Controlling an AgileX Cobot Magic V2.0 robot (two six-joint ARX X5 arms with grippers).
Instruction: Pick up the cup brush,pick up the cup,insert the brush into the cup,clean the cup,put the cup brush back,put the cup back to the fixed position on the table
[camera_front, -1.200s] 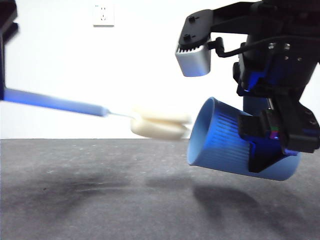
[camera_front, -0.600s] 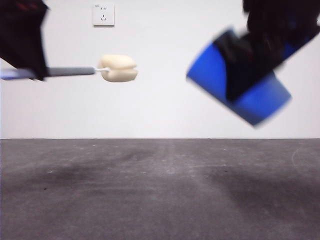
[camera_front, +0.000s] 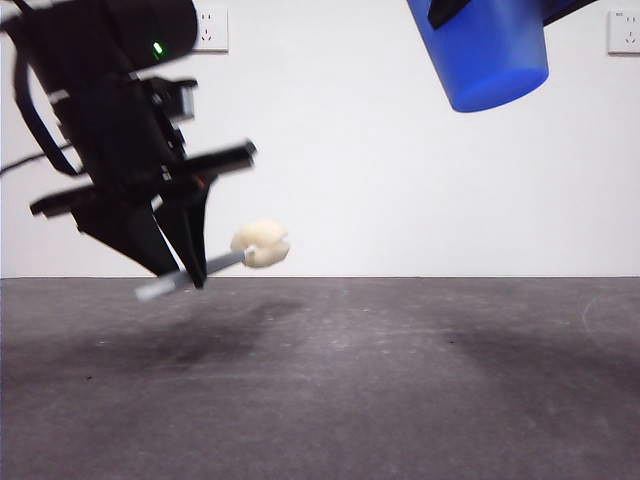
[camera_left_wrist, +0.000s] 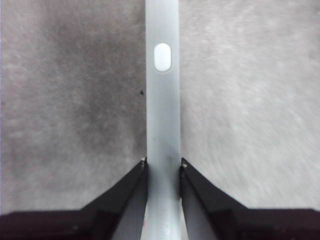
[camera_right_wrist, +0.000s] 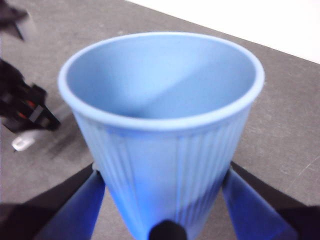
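Observation:
My left gripper is shut on the grey handle of the cup brush. It holds the brush low over the table at the left, tilted, with the cream sponge head pointing right and slightly up. In the left wrist view the handle runs straight out between the jaws, with its white end mark showing. My right gripper is shut on the light blue ribbed cup and holds it high at the top right of the front view, base down. The cup is empty inside.
White wall sockets sit on the wall behind. The left arm shows at the edge of the right wrist view. The dark grey table stretches below both arms.
The left gripper has come down and to the right with the brush, close to the table. The right gripper has lifted the cup to the top edge and turned it base down.

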